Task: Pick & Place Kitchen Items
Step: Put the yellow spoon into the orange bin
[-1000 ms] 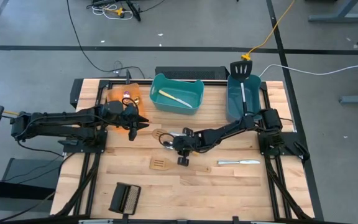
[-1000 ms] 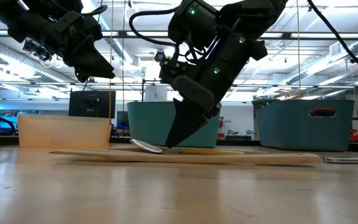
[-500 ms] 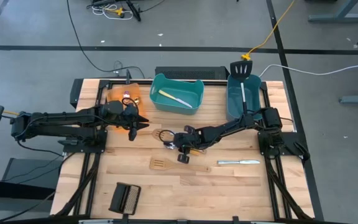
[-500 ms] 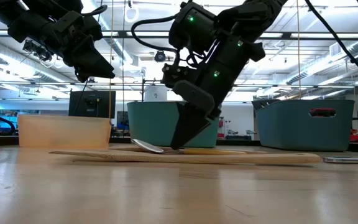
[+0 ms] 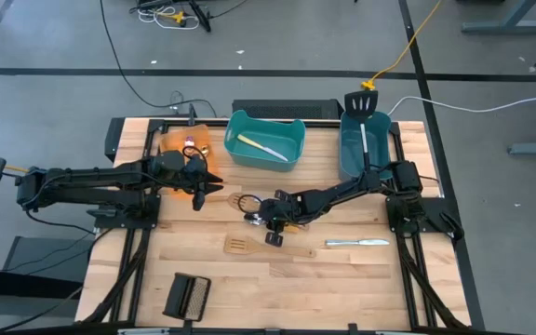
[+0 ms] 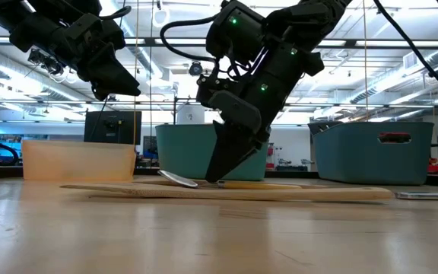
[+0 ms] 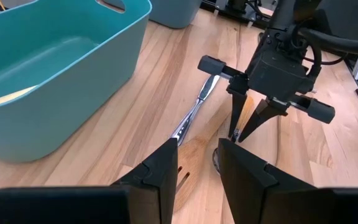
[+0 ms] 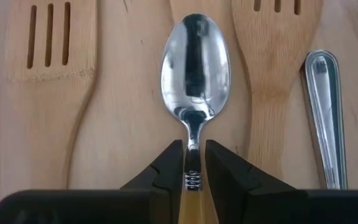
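Note:
A spoon with a silver bowl and an amber handle lies on the table between two wooden slotted spatulas. A silver knife lies beside them. My right gripper stands over the spoon, pointing down, and is part open around it; it also shows in the high view. The spoon's bowl shows in the low view, low over the table. My left gripper hangs open and empty in the air beside the orange bin. My right gripper has the spoon's neck, where the silver stem meets the amber handle, between its two fingers. The fingers come from above, pointing down, one on each side of the stem. The spoon lies about level with its bowl low at the table.
A teal bin with a pale utensil stands at the far middle. A second teal bin at the far right holds a black slotted spatula. A silver knife lies to the right, and a black ribbed block near the front edge.
My right gripper's wrist has tipped a little back and forth over the spoon, while its fingertips stay at the spoon. The spoon lies where it was.

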{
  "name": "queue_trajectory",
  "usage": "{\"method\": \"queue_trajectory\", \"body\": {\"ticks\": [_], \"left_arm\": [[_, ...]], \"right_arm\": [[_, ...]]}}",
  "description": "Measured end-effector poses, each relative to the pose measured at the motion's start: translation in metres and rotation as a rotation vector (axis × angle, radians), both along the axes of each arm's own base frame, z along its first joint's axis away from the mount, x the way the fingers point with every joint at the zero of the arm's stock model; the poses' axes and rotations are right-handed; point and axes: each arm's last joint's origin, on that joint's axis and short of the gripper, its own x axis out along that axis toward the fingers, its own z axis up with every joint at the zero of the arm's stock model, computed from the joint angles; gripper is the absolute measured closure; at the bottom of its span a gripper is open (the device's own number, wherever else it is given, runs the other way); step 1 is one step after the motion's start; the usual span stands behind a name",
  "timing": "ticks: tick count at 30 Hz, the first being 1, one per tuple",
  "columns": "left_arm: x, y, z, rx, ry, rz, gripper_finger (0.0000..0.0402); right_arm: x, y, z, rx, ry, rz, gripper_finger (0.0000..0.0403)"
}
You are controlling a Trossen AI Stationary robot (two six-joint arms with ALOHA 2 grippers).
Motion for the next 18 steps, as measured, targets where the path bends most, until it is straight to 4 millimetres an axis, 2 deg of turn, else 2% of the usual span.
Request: {"method": "queue_trajectory", "body": {"ticks": [5, 13, 18], "left_arm": [[0.0, 0.0, 0.0, 0.003, 0.0, -0.001, 0.028], [0.0, 0.0, 0.0, 0.003, 0.0, -0.001, 0.028], [0.0, 0.0, 0.0, 0.003, 0.0, -0.002, 0.028]], "right_arm": [[-0.0004, -0.0001, -0.0003, -0.002, 0.005, -0.001, 0.0317], [-0.0018, -0.0002, -0.0013, -0.008, 0.022, -0.003, 0.0277], [-0.0026, 0.0002, -0.0021, -0.008, 0.032, -0.003, 0.0266]]}}
